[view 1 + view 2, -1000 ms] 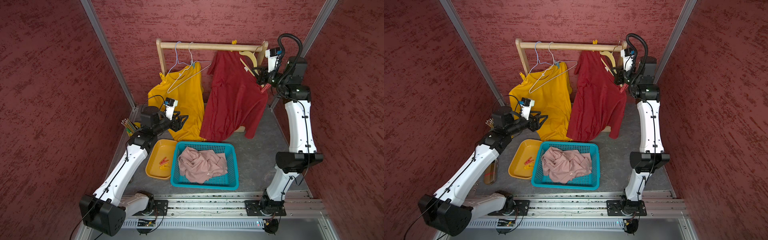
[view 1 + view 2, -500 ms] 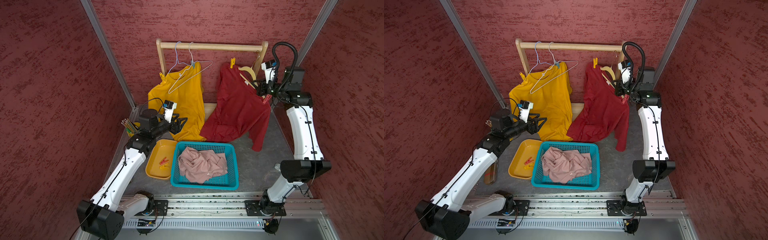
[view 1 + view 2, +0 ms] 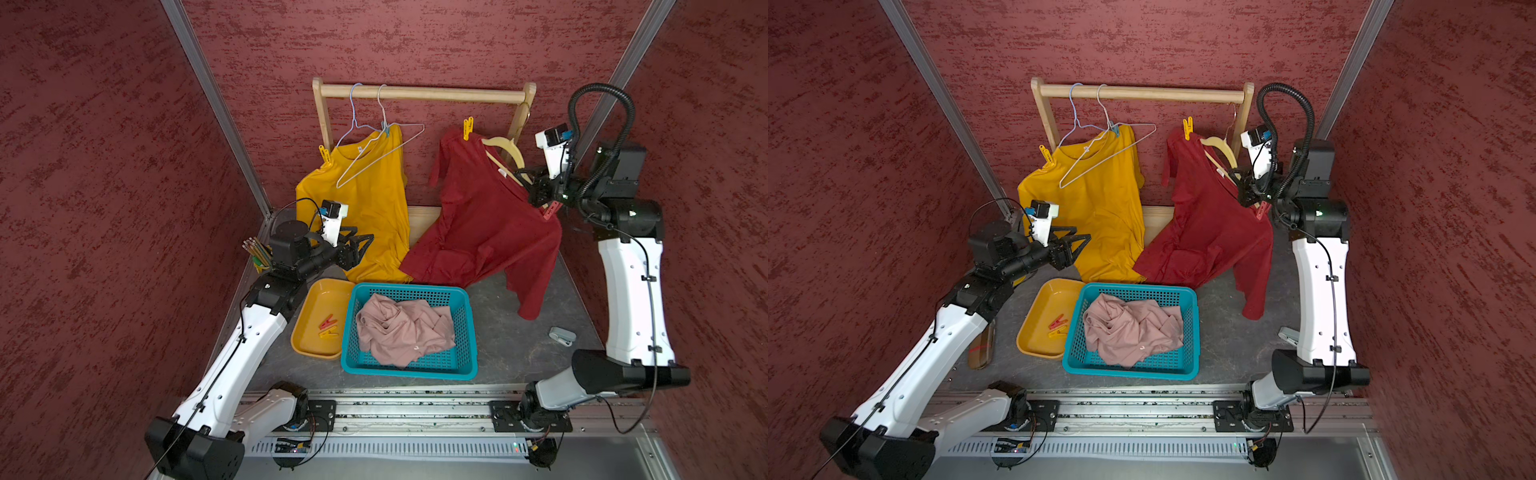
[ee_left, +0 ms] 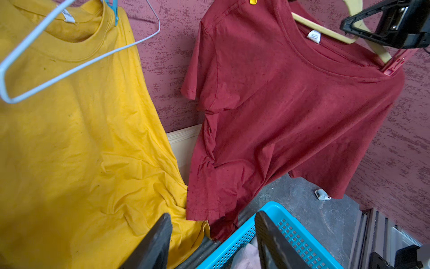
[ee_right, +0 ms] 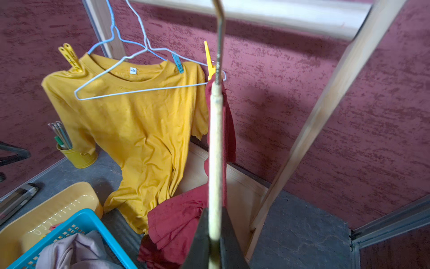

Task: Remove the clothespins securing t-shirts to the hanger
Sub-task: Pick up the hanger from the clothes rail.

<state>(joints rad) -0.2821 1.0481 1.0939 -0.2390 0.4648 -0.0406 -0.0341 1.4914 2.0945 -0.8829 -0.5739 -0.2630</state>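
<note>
The right gripper point(image 3: 533, 187), clamped on the hanger point(image 3: 505, 147), has pulled it lower and askew. The red shirt point(image 3: 482, 220) sags, with its red peg point(image 3: 550, 210) just below the gripper and a yellow peg point(image 3: 468, 126) at the far shoulder. Both pegs are yet to come off. The left gripper point(image 3: 360, 243) hangs open.

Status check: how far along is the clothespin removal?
Done: the pink shirt lies in the basket, two clothespins in the yellow tray. In hand: the right gripper is shut on the wooden hanger of the red shirt, beside its red peg; the left gripper is open, empty. Left: that peg, the yellow peg on that shirt, the yellow clip and blue clip on the yellow shirt.
</note>
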